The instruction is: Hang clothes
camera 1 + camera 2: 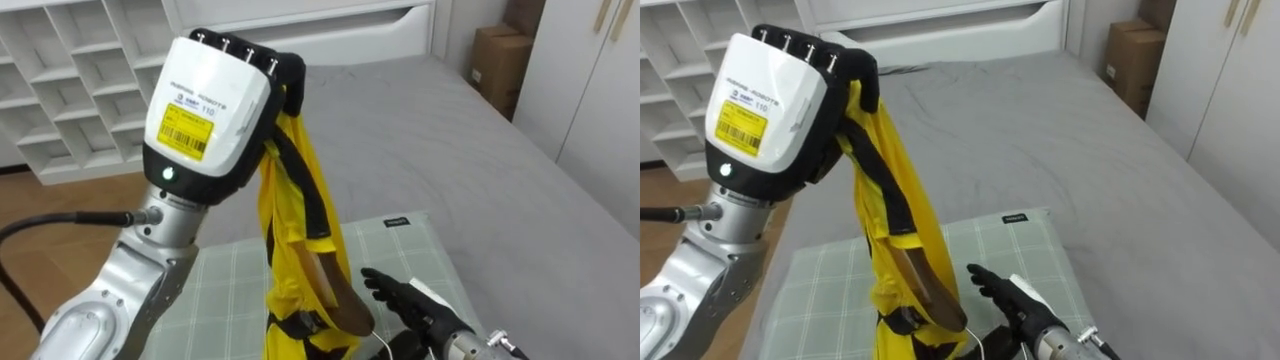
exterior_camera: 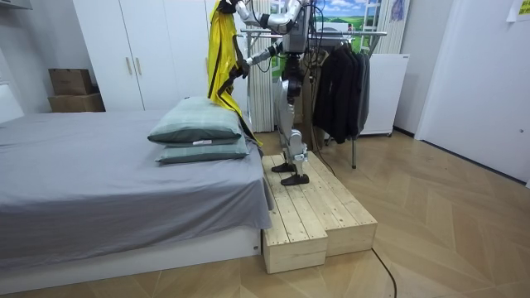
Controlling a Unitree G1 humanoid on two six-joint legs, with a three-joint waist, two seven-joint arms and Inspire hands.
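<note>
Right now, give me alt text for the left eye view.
The robot's left hand, raised, grips the top of a yellow garment with black stripes, hanging above a green checked pillow on a grey bed. Its open right hand is beside a wooden hanger low in the garment.

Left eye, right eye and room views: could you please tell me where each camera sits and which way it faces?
Left eye view: on the head, looking down at the grey bed and checked pillow; the left hand holds up the yellow garment, the right hand open below.
Right eye view: same scene, from slightly further right.
Room view: off in the room, facing the robot on the wooden platform between bed and clothes rack.
Shared: garment, pillow and bed show in all three.
</note>
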